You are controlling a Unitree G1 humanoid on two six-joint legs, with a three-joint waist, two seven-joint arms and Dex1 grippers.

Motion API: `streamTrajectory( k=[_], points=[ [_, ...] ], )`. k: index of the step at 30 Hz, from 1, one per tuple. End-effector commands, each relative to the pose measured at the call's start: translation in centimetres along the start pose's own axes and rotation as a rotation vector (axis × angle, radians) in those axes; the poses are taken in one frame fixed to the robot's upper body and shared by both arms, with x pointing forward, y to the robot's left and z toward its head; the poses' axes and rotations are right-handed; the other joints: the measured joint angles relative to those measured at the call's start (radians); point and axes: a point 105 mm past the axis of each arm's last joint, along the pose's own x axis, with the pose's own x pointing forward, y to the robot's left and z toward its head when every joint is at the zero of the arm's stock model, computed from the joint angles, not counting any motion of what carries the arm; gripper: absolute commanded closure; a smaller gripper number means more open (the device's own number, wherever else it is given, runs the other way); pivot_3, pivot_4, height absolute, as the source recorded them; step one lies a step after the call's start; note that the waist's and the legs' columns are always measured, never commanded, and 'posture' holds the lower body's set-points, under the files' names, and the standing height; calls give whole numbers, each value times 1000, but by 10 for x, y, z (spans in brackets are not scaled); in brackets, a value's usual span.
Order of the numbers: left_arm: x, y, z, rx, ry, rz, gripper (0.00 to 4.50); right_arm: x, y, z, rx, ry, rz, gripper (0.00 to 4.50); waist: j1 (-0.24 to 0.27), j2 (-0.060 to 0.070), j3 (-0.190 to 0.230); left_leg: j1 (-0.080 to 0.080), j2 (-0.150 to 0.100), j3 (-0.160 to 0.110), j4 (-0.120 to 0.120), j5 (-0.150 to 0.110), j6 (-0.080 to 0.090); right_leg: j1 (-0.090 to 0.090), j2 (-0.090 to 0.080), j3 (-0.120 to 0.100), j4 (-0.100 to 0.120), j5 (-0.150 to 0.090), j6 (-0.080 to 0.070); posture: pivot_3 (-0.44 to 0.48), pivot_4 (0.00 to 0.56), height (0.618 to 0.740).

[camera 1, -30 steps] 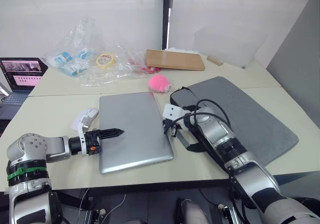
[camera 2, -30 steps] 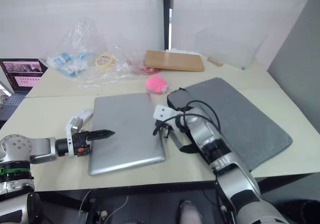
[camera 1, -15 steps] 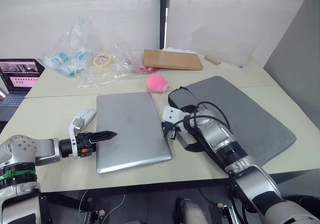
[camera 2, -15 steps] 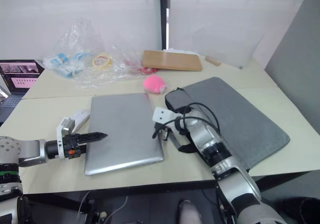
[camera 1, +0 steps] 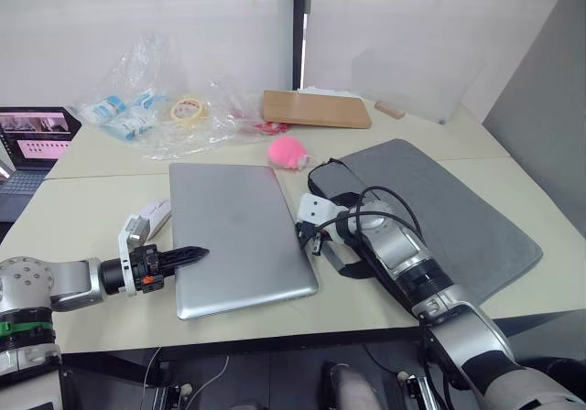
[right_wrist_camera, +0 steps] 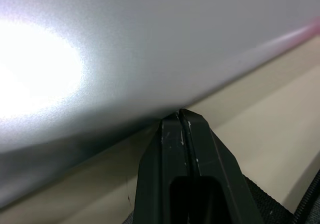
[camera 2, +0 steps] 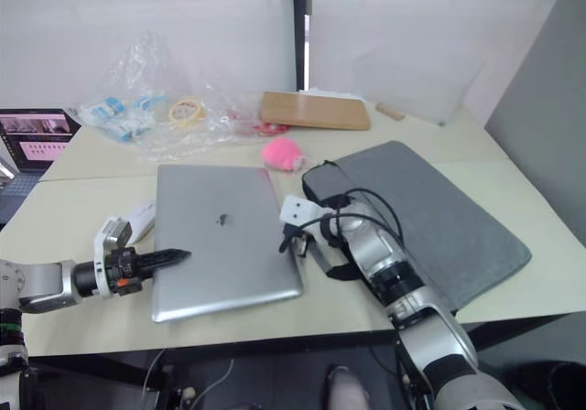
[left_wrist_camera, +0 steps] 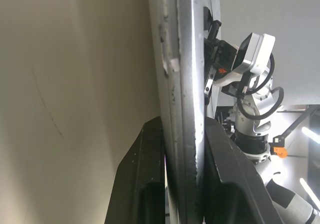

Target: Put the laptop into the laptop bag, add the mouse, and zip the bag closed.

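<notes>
two left jaws clamp the laptop's [camera 1: 240, 234] left edge.

Pink ball [camera 1: 291, 151] sits near wooden board [camera 1: 319, 110].

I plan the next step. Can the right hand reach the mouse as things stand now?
Probably not directly. The mouse lies beyond the laptop's far left edge, next to the left hand, which grips that edge. The right hand sits shut at the opposite edge, so the whole laptop lies between.
</notes>
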Motion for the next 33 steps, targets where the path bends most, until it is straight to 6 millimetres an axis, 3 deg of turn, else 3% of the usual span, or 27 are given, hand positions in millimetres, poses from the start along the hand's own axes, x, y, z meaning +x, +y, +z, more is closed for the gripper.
streamTrajectory(
  k=[1,5,9,14,16,18,23,33],
  points=[
    [5,-14,-10,55,48,-41,4194,-11,-9,27,6,-113,-36,4500,1,0,0,0,0,0,0,0,0,0,0,0,0,0,0,0,150,740],
    [8,-21,-26,69,63,-83,4194,-34,-21,39,76,-199,-97,4500,13,0,0,-2,-1,-1,0,0,0,-2,-1,-1,-1,0,0,0,150,740],
    [13,-24,-40,64,60,-107,4194,-62,-34,37,115,-245,-180,4500,32,0,0,-1,-1,-1,-1,0,0,-2,-1,-1,-1,0,0,0,150,740],
    [24,-41,-59,54,10,-191,4194,-128,-49,7,158,-210,-292,3022,64,1,1,-3,-1,-2,-1,0,-1,-2,-2,-1,-2,0,0,0,150,740],
    [25,-43,-61,58,-9,-198,4194,-143,-49,2,159,-200,-307,2298,73,1,2,-5,-2,-2,-1,0,0,-3,-3,-1,-2,0,0,0,150,740],
    [25,-38,-65,33,-23,-188,4194,-172,-52,-7,172,-210,-346,1631,75,1,2,-7,-2,0,-1,0,0,-4,-1,0,-2,0,0,0,150,740],
    [30,-45,-69,63,-55,-208,4194,-227,-36,-40,165,-142,-263,51,82,0,2,-10,0,8,-1,0,0,-1,0,1,-2,-1,0,0,150,740],
    [35,-43,-73,47,-12,-207,4194,-292,-23,-68,214,45,-214,51,82,-1,3,-8,1,13,-1,0,1,1,1,4,-2,-1,0,0,150,740]
  ],
)
